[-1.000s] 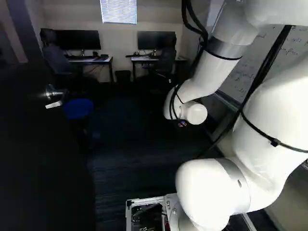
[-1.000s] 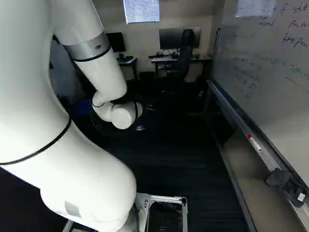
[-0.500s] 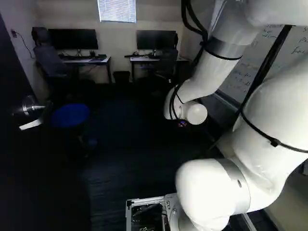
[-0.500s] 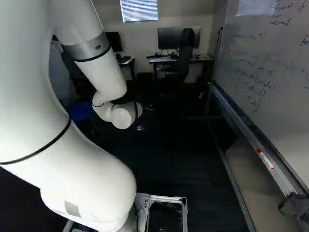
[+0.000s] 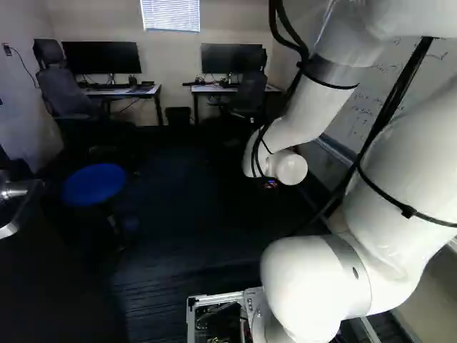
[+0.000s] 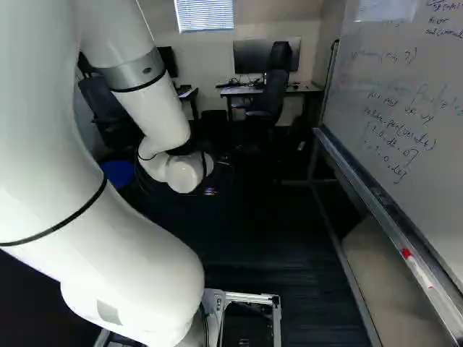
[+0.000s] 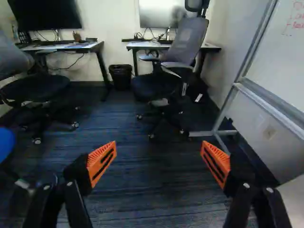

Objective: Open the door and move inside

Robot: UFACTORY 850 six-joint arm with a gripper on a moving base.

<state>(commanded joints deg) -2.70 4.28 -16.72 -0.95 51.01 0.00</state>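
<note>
The dark door (image 5: 50,286) stands swung inward at the left of the left base view, its metal handle (image 5: 11,200) at that view's edge. In the left base view my gripper (image 5: 270,184) barely shows under the white wrist, well to the right of the handle and apart from it. Seen from the wrist, the gripper (image 7: 158,161) has its orange-padded fingers wide apart, with only dark carpet visible between them.
A blue stool (image 5: 93,184) stands beside the door. Ahead are two desks with monitors, office chairs (image 7: 173,57) and a bin (image 7: 121,75). A whiteboard (image 6: 405,108) on a metal frame (image 7: 230,107) runs along the right side.
The base has moved forward: the handle and door slid toward the left edge of the left base view, and the stool and whiteboard tray came nearer. The arm kept its pose.
</note>
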